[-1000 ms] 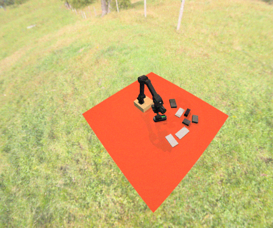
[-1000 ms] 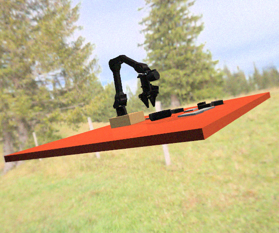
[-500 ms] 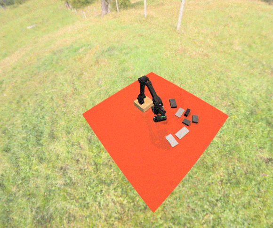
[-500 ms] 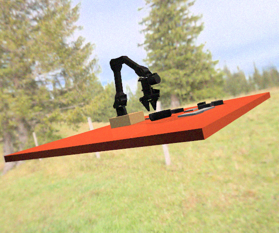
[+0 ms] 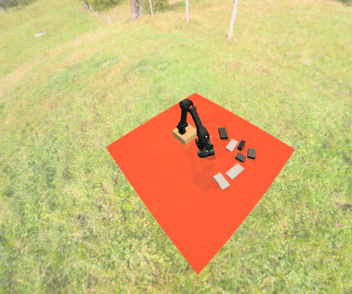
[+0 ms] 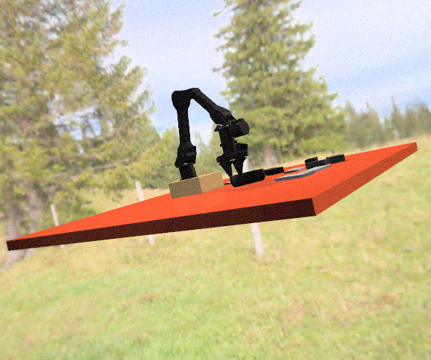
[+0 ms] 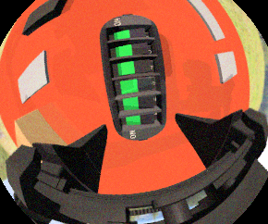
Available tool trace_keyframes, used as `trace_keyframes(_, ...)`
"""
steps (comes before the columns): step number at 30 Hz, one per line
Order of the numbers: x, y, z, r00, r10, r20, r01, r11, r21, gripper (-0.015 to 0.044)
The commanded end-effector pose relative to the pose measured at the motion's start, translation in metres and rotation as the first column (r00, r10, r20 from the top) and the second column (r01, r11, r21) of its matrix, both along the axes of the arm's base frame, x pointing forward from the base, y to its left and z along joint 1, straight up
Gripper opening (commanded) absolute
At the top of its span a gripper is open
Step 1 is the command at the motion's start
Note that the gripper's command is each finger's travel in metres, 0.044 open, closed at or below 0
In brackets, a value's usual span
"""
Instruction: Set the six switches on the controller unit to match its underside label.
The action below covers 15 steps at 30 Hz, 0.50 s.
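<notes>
The dark grey controller unit (image 5: 209,154) (image 6: 249,178) (image 7: 134,79) sits flat on its base on the red bench (image 5: 186,221) (image 6: 161,209), switches up. In the wrist view it stands lengthwise, with the six green switch ends on the left and dark ends on the right; which ends are pressed down I cannot tell clearly. ON is printed at both ends. The underside label is hidden. My gripper (image 6: 236,174) (image 7: 141,122) is open and empty, low over the unit's near end, with fingertips left and right of it. Contact cannot be told.
Several dark modules (image 5: 223,133) (image 7: 42,16) and pale plates (image 5: 235,170) (image 7: 33,78) lie beyond the unit and to its sides. The arm's wooden base block (image 5: 185,135) (image 6: 196,185) (image 7: 37,129) stands close by, at lower left in the wrist view.
</notes>
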State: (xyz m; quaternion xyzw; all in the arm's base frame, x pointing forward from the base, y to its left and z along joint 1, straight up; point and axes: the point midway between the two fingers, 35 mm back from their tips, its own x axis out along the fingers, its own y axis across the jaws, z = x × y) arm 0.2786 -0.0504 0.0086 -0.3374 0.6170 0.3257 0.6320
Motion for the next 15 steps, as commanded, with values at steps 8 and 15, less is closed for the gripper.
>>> trace_keyframes(8, -0.0019, 0.0002, -0.0096, 1.000, 0.003, -0.004, -0.003, 1.000, 0.001, 0.0335)
trace_keyframes(15, -0.0019, 0.0002, -0.0096, 1.000, 0.003, -0.004, -0.003, 1.000, 0.001, 0.0288)
